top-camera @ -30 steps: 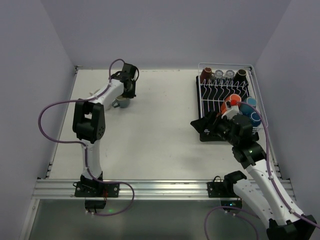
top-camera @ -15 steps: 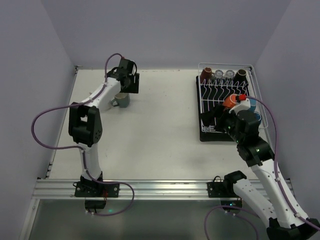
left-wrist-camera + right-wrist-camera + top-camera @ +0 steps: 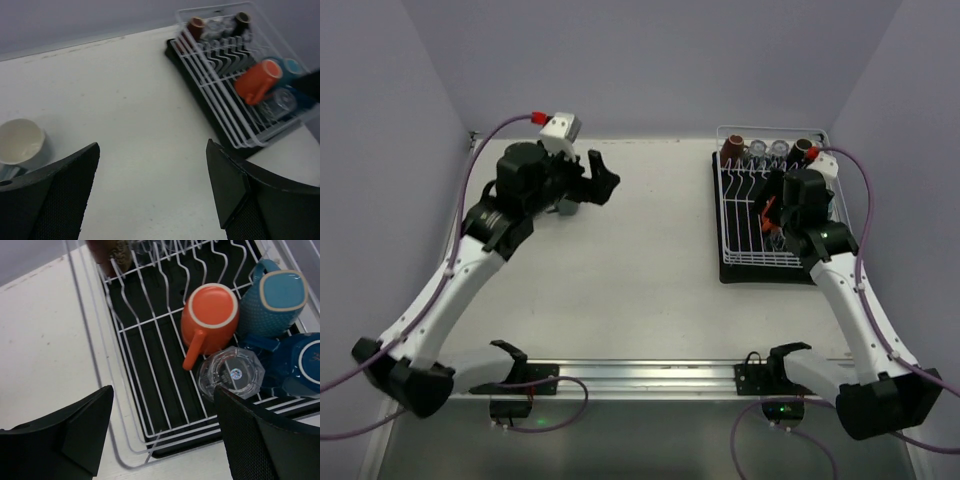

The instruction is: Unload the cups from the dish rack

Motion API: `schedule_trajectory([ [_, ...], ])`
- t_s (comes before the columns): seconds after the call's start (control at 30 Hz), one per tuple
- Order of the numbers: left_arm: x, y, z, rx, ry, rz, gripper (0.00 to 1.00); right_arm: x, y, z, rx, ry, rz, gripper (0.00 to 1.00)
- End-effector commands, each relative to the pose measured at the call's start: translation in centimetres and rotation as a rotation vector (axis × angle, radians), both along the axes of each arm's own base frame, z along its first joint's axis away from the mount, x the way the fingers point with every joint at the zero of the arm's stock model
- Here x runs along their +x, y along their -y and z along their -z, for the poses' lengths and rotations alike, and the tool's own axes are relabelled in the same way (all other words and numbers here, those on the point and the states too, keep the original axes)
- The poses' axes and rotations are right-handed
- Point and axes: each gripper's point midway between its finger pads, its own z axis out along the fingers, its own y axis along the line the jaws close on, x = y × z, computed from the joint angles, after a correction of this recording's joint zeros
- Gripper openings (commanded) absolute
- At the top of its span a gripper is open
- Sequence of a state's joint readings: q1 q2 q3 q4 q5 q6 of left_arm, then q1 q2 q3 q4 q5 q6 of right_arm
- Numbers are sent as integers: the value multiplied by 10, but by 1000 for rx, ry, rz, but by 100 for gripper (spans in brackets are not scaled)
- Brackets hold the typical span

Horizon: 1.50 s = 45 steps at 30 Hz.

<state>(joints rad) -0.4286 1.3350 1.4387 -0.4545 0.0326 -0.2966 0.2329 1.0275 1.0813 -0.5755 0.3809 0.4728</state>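
Note:
The white wire dish rack (image 3: 726, 200) stands on its black tray at the right rear of the table. In the right wrist view it holds an orange mug (image 3: 210, 314), a light blue cup (image 3: 274, 296), a clear glass (image 3: 231, 372) and a dark blue cup (image 3: 300, 362). A brown cup (image 3: 195, 27), two clear glasses and a dark cup (image 3: 243, 20) line its far end. My right gripper (image 3: 164, 405) hovers open above the rack, holding nothing. A grey mug (image 3: 20, 145) with a cream inside stands on the table at the left. My left gripper (image 3: 152, 165) is open above the table beside it.
Purple walls close in the table on three sides. The rack's raised wire rim (image 3: 95, 365) runs just under my right fingers. A metal rail (image 3: 640, 375) with both arm bases runs along the near edge.
My left gripper opened, let go of the grey mug and lifted away to the right. My right arm swung from the rack's front left corner to above the rack.

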Motion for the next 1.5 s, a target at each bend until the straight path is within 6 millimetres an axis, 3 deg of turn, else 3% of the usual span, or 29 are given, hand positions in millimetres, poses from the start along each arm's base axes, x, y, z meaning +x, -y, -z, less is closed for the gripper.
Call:
schedule_trajectory([
  [0.0,-71,41,-21,-167,93,264,90,11,31,-9,-66,-11,105,84],
  [0.03,-84,43,5,-171,49,296,91,14,34,-7,-67,-16,114,85],
  [0.07,-105,42,-4,-202,84,354,91,21,40,-2,-71,-34,128,87],
  [0.1,-113,41,-1,-210,88,368,91,24,43,2,-78,-47,134,88],
  [0.13,-121,39,17,-202,61,377,91,27,49,6,-84,-63,150,91],
  [0.17,-134,36,13,-208,89,408,92,32,52,7,-85,-67,160,91],
  [0.23,-143,31,29,-174,87,426,92,43,57,21,-80,-105,163,92],
  [0.3,-154,24,32,-163,115,435,92,56,57,29,-66,-115,149,94],
  [0.37,-160,20,42,-159,119,433,93,66,61,29,-61,-112,145,95],
  [0.43,-162,18,54,-151,123,433,93,76,59,38,-52,-134,117,95],
  [0.5,-161,17,54,-155,152,427,93,85,59,41,-53,-142,104,95],
  [0.63,-157,18,61,-141,141,427,93,96,66,67,-37,-203,109,95],
  [0.9,-160,20,69,-138,117,441,93,108,78,89,-23,-245,122,95],
  [1.1,-158,20,71,-134,112,440,93,113,74,105,-9,-285,102,95],
  [1.23,-156,18,71,-132,111,422,93,112,77,108,-16,-290,121,84],
  [1.3,-156,18,71,-133,110,420,93,113,80,103,-27,-269,131,70],
  [1.37,-156,19,70,-138,110,423,93,115,80,91,-33,-233,132,60],
  [1.4,-156,19,70,-139,109,423,93,115,80,86,-33,-214,131,50],
  [1.43,-157,19,71,-140,106,424,93,115,78,83,-34,-200,124,48],
  [1.47,-156,19,70,-142,107,425,93,115,76,68,-32,-151,120,47],
])
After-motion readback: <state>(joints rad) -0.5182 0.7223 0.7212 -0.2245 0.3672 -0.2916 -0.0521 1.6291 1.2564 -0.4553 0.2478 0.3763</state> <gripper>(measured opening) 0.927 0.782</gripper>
